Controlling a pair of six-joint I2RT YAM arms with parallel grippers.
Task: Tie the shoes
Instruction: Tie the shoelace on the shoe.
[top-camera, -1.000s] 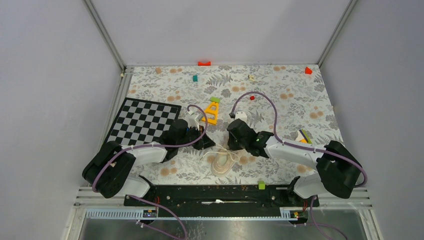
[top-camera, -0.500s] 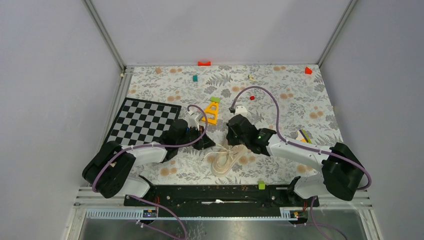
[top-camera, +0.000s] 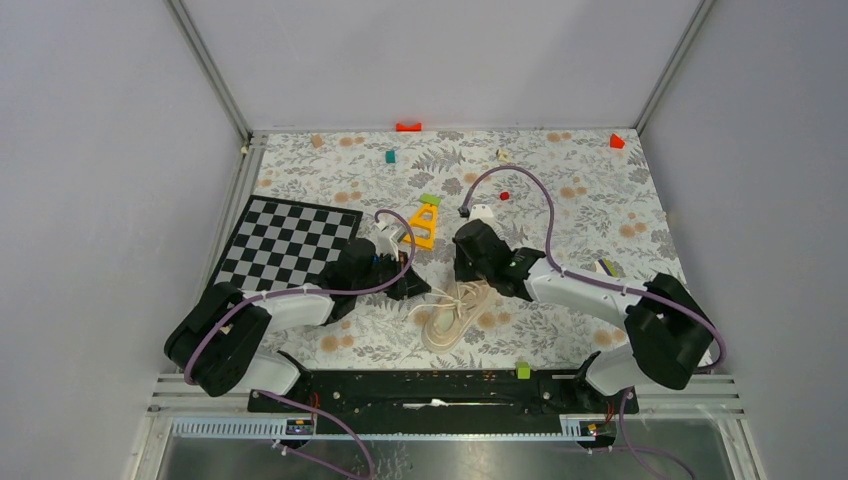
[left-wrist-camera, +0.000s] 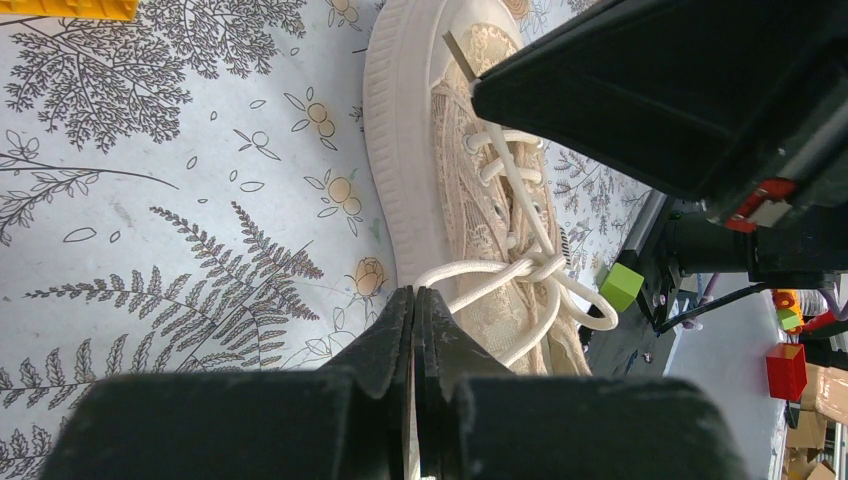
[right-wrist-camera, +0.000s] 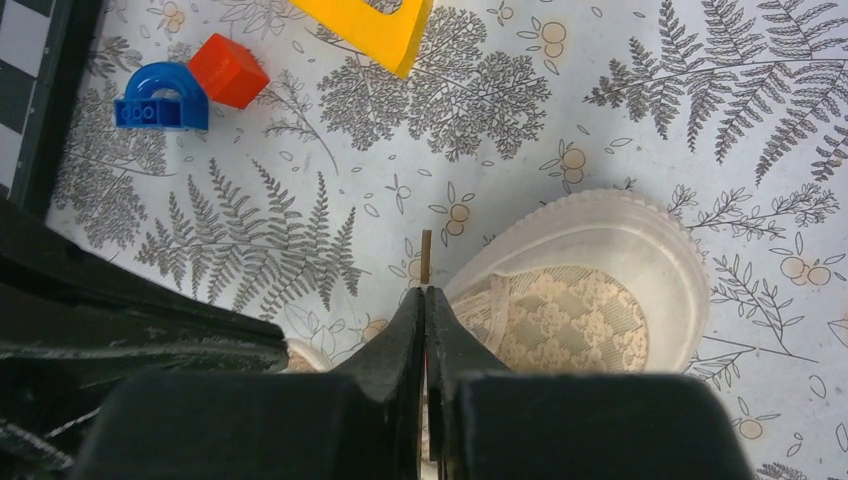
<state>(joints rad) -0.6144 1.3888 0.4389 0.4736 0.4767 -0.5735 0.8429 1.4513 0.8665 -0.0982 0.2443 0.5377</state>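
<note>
Cream lace work, mid-knot. Right arm (top-camera: 585, 292) has drawn away toward the far side in the last second. Its end effector (right-wrist-camera: 424, 298) is clenched on a lace end, tip poking out. Left end effector (left-wrist-camera: 413, 300) is clenched on the other lace (left-wrist-camera: 480, 280), unmoved. Judged: first knot already made, bow begun. Shoe (top-camera: 445, 322) lies between the arms, near the front edge. Grey walls (top-camera: 420, 60); fern-print tabletop (top-camera: 600, 190); chessboard (top-camera: 285, 240) on the left; yellow piece (top-camera: 426, 222); red block (top-camera: 408, 127).
</note>
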